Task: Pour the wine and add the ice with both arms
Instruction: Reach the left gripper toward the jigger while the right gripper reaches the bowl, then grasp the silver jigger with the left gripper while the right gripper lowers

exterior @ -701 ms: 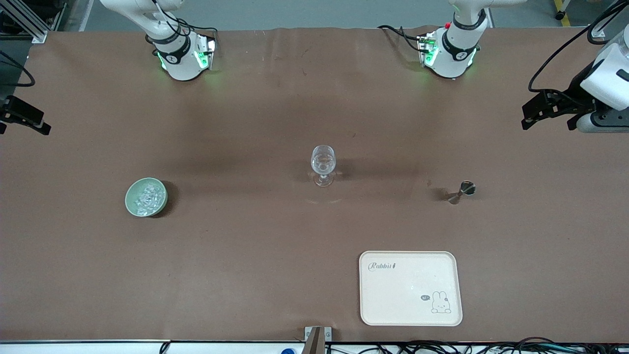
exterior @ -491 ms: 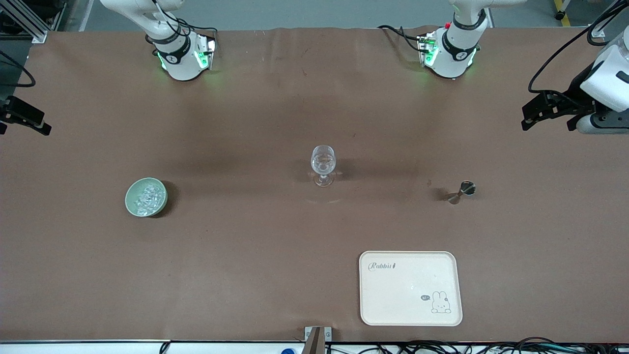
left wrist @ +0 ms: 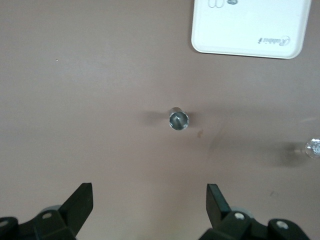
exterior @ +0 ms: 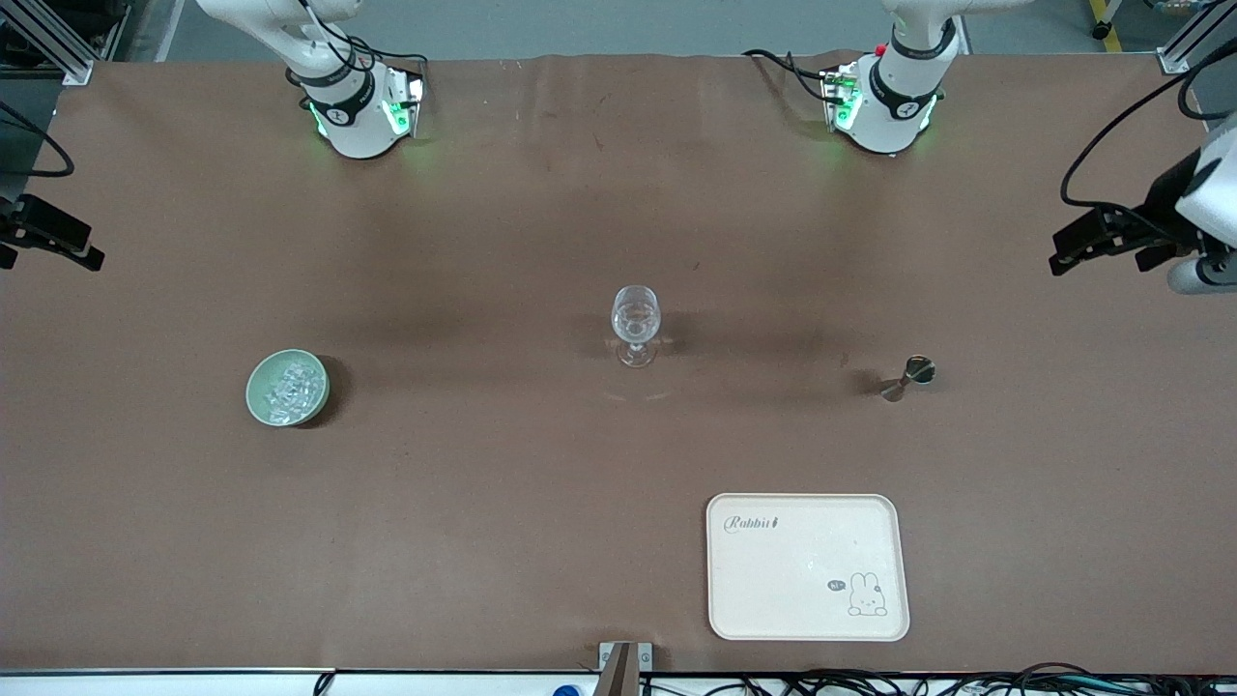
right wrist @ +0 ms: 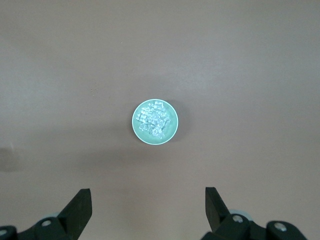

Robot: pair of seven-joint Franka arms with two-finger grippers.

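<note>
Pincer on your left arm [left wrist: 149, 200] hangs with fingers spread wide and empty, high over the surface's edge at the left arm's end, looking down at the small steel jigger [exterior: 913, 373]; your right pincer [right wrist: 148, 202] is likewise wide and empty at the right arm's edge, above the pale green bowl [exterior: 259, 401]. Ice [exterior: 290, 389] sits heaped in that bowl, well apart from the wine glass [exterior: 635, 326] at mid-surface. Glass looks clear: no wine colour, and I cannot make out any cubes in it. Tray [exterior: 734, 619] lies bare near the front edge. Judgement: nothing done yet; jigger pour and ice transfer both remain.
</note>
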